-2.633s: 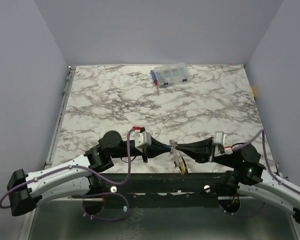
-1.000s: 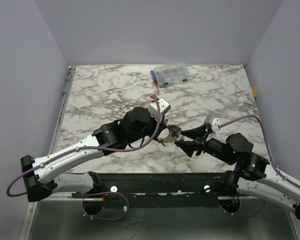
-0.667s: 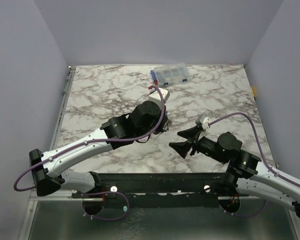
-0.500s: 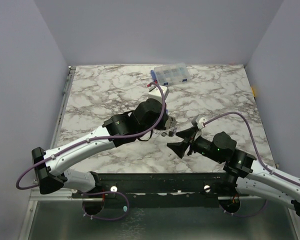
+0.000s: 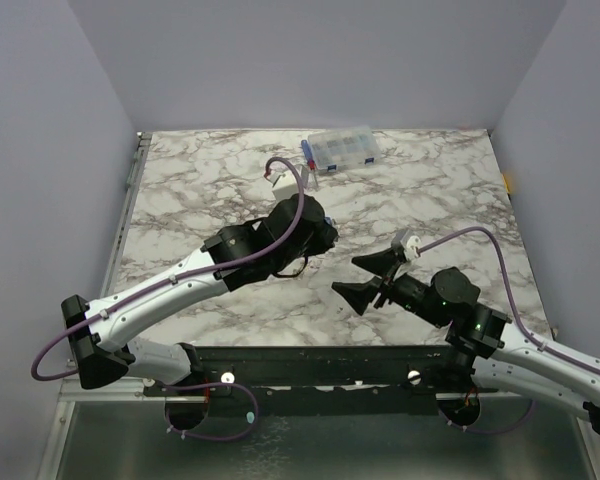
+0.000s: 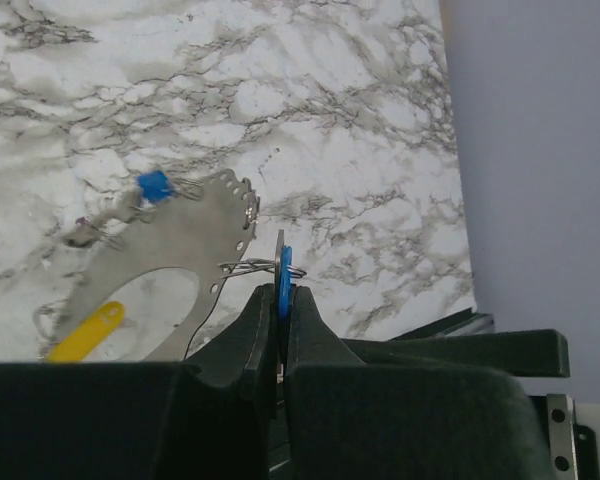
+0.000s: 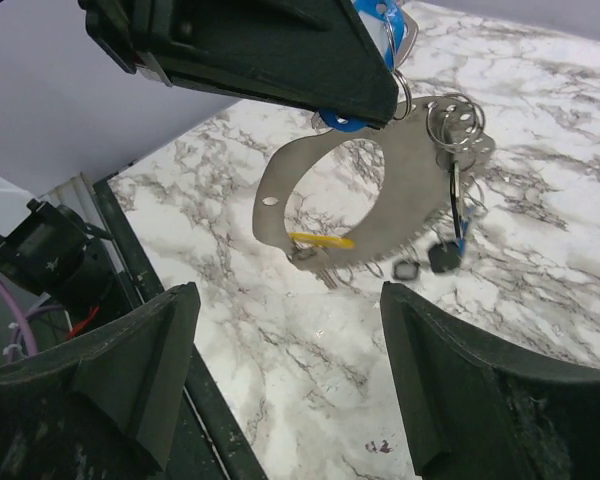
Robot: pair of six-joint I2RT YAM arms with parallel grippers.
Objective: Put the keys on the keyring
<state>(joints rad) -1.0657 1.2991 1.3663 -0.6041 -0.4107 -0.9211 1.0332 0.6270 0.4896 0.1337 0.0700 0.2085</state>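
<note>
Marble-look tabletop (image 5: 200,190), glossy, grey-veined; plain lilac walls (image 5: 300,60). Left gripper (image 6: 282,300) pinched tight on thin blue key (image 6: 285,272), edge-on between pads. Right gripper (image 7: 285,300) spread wide, empty, facing it. Keyring (image 7: 405,195): flat silver-grey hoop, perforated rim, dangling under left gripper by wire loop (image 6: 265,266). Yellow key (image 7: 321,240), dark tags (image 7: 442,258) hang off hoop. Best move, judged: right jaws take flat rim, damp swing before threading; thin metal probably slippery.
</note>
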